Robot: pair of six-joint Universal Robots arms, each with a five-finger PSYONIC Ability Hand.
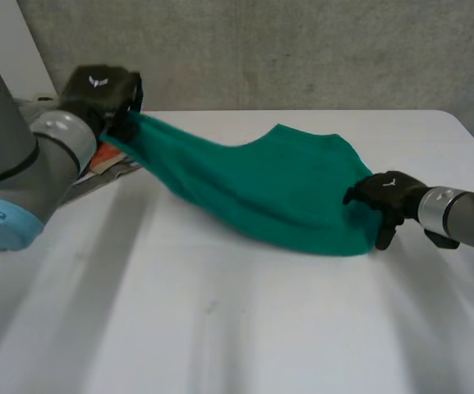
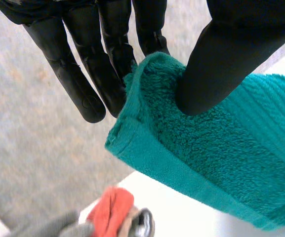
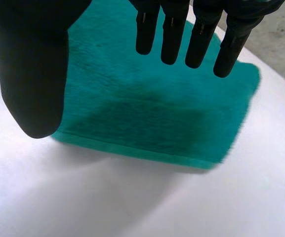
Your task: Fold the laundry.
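We see a teal-green terry-cloth towel (image 1: pixel 261 193) with a flat hemmed border, stretched across the white desk (image 1: pixel 220 328). Its far left corner is raised off the surface, its middle sags, and its right end lies on the desk.

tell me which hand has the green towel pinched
The left hand: its thumb and fingers pinch one end of the green towel. The right hand has straight fingers above it.

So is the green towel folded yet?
Not yet: the towel hangs stretched, one corner pinched up by the left hand, its other end on the table.
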